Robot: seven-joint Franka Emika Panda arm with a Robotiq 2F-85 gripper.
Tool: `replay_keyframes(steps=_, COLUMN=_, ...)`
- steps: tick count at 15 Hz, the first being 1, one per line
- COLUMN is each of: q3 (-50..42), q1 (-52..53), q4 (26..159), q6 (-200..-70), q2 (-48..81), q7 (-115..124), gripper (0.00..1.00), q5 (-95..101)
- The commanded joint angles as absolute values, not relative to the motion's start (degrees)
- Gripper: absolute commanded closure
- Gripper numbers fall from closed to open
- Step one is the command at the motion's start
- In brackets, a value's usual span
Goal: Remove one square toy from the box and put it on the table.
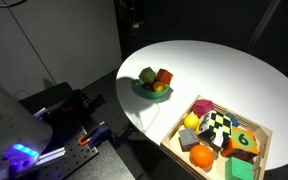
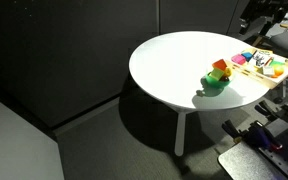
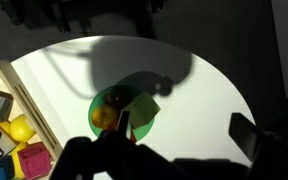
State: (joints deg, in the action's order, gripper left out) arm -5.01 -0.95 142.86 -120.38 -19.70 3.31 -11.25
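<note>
Lab or test studio, not a home. Dark bare walls (image 2: 64, 50) all round and a plain grey floor (image 2: 114, 145). One round white desk (image 1: 234, 70) stands brightly lit against the gloom. Beside it is a black machine frame (image 1: 69, 125) with cables and a glowing blue light (image 1: 22, 152).

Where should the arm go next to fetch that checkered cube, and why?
Probably shift the gripper sideways toward the wooden box: the wrist view looks down on the green bowl of fruit, while the checkered cube lies in the box at that view's edge, untouched.
</note>
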Motion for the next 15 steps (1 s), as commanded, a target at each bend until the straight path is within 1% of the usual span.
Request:
replay_keyframes(steps=1, q3=-4.4, q1=-1.6, q4=142.7, q6=-120.2, q2=-19.7, q7=3.1, gripper=0.0, q5=-11.5)
replay_keyframes(steps=8, q3=-4.5, q1=-2.3, q4=141.7, q6=-122.3, q2=-19.5, q7=4.1, gripper=0.0, q5=-11.2)
replay_keyframes(steps=15, q3=-4.8, q1=-4.9, q4=137.8, q6=-126.2, q2=-18.4, q7=5.4, gripper=0.0, q5=-9.8)
